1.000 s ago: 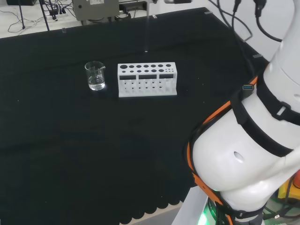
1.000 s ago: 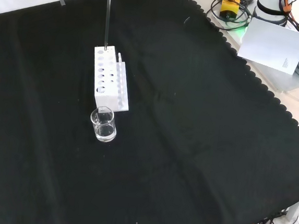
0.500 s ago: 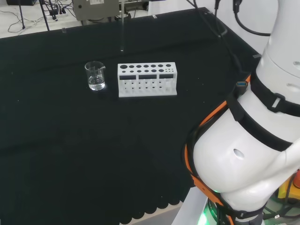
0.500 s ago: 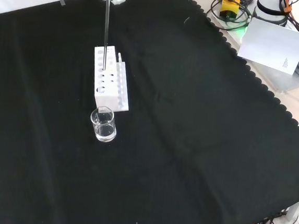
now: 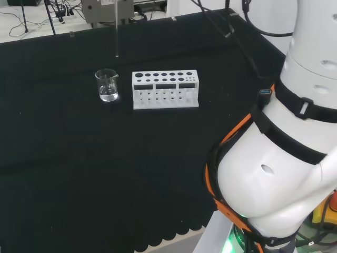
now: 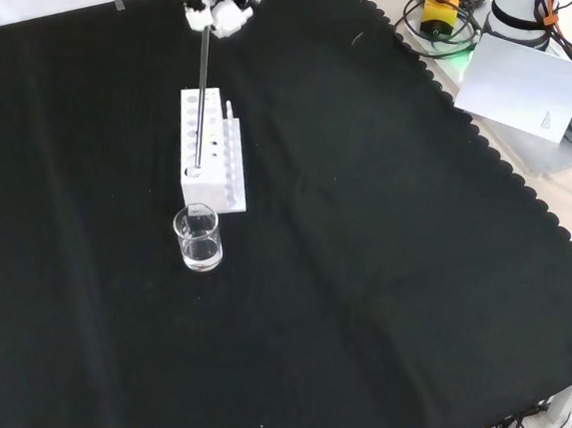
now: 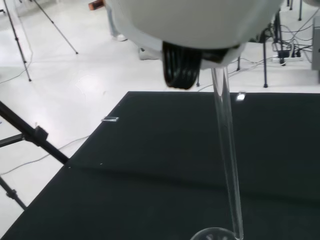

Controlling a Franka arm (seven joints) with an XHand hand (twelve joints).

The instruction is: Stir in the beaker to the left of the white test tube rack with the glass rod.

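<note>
While pinching the glass rod (image 6: pixel 200 106), the hand (image 6: pixel 212 5) has moved toward the beaker (image 6: pixel 198 236).

Head view: camera behind and above the arm's base, facing over the white links across the black cloth (image 5: pixel 79 158). Front view: opposite side, looking down, about a quarter turn round. Both share the white test tube rack (image 5: pixel 165 89) and beaker (image 5: pixel 107 85). Wrist view: close beneath the palm, facing along the glass rod (image 7: pixel 227 160).
</note>
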